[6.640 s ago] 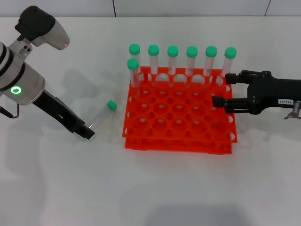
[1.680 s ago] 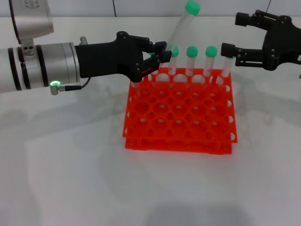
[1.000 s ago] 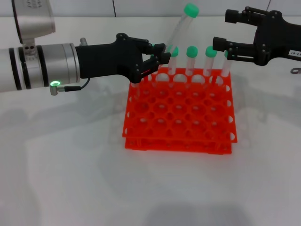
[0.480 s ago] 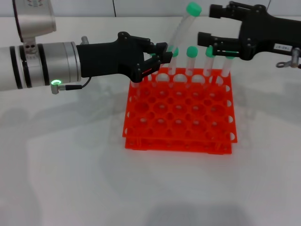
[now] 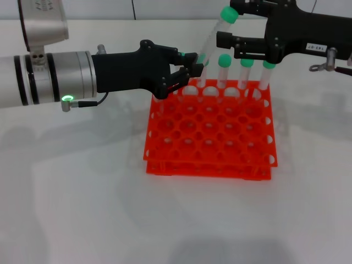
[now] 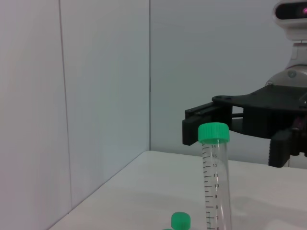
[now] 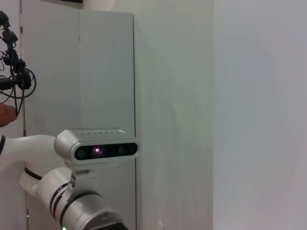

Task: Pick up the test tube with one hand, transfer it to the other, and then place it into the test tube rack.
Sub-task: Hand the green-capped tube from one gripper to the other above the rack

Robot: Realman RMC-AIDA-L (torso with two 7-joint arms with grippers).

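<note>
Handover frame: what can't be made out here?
- Right wrist view: neither tube nor rack appears, but wall, the left arm and some black cabled gear do.
- Head view: the left claw covers the held tube's lower end; the right claw spans its cap, contact unclear.
- Left wrist view: the rack is cut off below.

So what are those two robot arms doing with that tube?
The left claw is holding a test tube with a green cap, tilted up in the air over the back of the orange-red rack. The right claw is open, with its fingers on either side of the tube's top end, ready to take it. The tube is being passed from one arm to the other. Other green-capped tubes already stand in the rack's back row.
</note>
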